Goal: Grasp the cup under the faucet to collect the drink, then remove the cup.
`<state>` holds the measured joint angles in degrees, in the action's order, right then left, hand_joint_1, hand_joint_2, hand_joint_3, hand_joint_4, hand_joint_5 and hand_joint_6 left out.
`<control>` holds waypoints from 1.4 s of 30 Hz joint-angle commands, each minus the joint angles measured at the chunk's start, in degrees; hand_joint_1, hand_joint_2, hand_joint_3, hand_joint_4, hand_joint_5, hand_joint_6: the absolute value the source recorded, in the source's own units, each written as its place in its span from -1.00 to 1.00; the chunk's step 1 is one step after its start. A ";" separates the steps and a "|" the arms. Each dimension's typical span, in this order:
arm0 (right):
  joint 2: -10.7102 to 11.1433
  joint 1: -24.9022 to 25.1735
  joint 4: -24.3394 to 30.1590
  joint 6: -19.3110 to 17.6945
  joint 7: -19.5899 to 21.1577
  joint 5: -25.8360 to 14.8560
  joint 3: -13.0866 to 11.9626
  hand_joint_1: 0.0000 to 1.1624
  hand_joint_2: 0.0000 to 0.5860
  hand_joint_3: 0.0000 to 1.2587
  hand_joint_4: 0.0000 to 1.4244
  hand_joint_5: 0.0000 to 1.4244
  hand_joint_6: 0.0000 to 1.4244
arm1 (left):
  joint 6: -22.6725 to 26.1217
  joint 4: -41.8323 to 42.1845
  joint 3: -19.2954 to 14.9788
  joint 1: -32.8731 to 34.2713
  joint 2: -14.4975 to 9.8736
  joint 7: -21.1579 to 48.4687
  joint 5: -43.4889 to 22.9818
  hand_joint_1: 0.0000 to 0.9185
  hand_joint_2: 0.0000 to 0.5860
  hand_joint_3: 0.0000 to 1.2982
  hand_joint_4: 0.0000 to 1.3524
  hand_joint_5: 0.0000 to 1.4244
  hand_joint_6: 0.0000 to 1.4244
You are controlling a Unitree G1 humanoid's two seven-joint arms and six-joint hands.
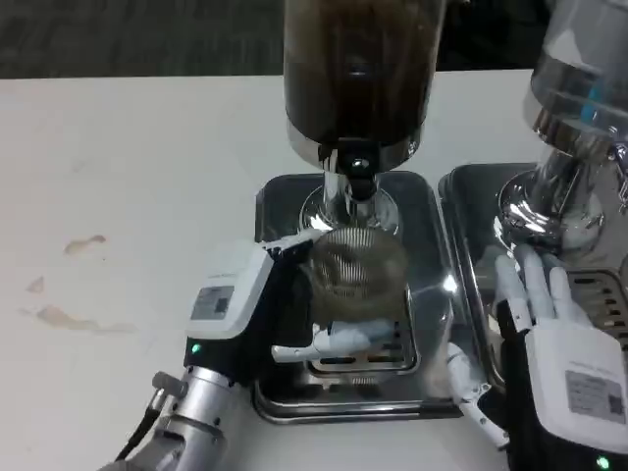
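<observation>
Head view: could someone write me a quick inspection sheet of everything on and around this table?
Surface: white table, with a few brownish stains on its left part.
Job's things: clear ribbed cup sits over the drip tray, just below the faucet of the dark drink dispenser.
Clutter: nothing seen besides the stains.
Robot hands: left robot hand grips the cup from its left side; right robot hand holds nothing, fingers extended, hovering above the front of the right tray.
Cables: dark cable beside the left forearm.
Surroundings: second dispenser with a clear tank on the right; dark floor behind.
</observation>
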<state>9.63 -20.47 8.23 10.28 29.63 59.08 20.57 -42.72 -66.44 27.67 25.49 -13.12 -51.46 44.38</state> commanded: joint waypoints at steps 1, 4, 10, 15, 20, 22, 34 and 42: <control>0.06 0.54 -0.77 -0.21 0.72 -0.75 -0.32 -0.76 0.73 -0.88 -1.00 -1.00 -0.77 | -1.08 0.52 0.01 -0.41 -0.72 0.95 -1.06 -0.51 -0.86 -0.53 -0.43 -0.19 -0.33; 0.11 0.65 -0.81 -0.23 0.70 -0.82 -0.37 -0.76 0.73 -0.88 -1.00 -1.00 -0.77 | -1.67 0.94 -0.19 -0.63 -0.98 1.10 -1.65 -0.64 -0.89 -0.63 -0.56 -0.30 -0.44; 0.47 1.00 -0.95 -0.38 0.47 -1.20 -0.55 -0.76 0.73 -0.88 -1.00 -1.00 -0.77 | -3.05 2.47 -0.84 -1.66 -2.24 0.58 -2.61 -0.86 -1.00 -0.73 -0.65 -0.37 -0.51; 0.81 1.74 -1.44 -0.56 0.33 -1.38 -0.51 -0.76 0.73 -0.88 -1.00 -1.00 -0.77 | -4.58 3.62 -2.44 -2.89 -3.45 1.15 -4.39 -0.99 -1.00 -0.77 -0.67 -0.37 -0.54; 1.25 2.35 -1.69 -0.72 0.16 -1.80 -0.76 -0.76 0.73 -0.89 -1.00 -1.00 -0.77 | -8.43 6.59 -5.31 -5.58 -5.93 4.53 -8.43 -1.00 -1.00 -0.81 -0.74 -0.44 -0.62; 1.44 2.46 -1.71 -0.80 0.08 -1.96 -0.83 -0.76 0.73 -0.89 -1.00 -1.00 -0.77 | -9.95 7.91 -6.93 -6.82 -6.70 7.18 -10.89 -1.00 -1.00 -0.84 -0.79 -0.49 -0.67; 3.69 2.61 -0.72 -0.60 -0.16 -0.79 -0.31 -0.81 0.71 -0.90 -1.00 -1.00 -0.93 | -12.71 24.84 -15.57 -17.20 -11.19 32.72 -28.34 -1.00 -0.84 -1.00 -1.00 -1.00 -1.00; 4.44 3.13 -1.55 -0.89 -0.52 -1.76 -0.21 -0.82 0.74 -0.90 -1.00 -1.00 -0.93 | -10.72 35.43 -17.65 -20.24 -12.83 58.59 -51.80 -1.00 -0.83 -1.00 -1.00 -1.00 -1.00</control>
<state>13.82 -17.86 6.91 9.92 29.33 57.30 20.52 -55.27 -35.40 10.87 6.02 -24.60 -0.96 -0.45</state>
